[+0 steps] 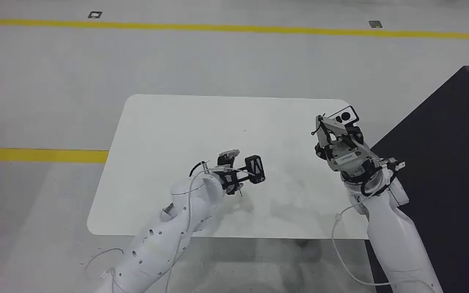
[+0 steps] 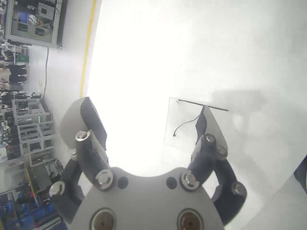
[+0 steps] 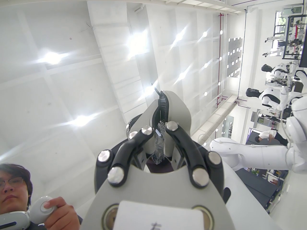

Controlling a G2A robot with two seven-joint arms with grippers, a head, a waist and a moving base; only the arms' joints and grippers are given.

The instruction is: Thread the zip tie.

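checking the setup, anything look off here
The right end effector is tipped up toward the ceiling, shut on the zip tie, with a short black tip poking past it. The left end effector hangs open over the table.

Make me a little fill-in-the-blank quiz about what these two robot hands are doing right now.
1. The left gripper hovers above the white table with its fingers ___.
2. The right gripper is ___ on a thin black zip tie.
3. The right gripper is turned upward, toward the ___ of the hall.
Missing words: open; shut; ceiling.
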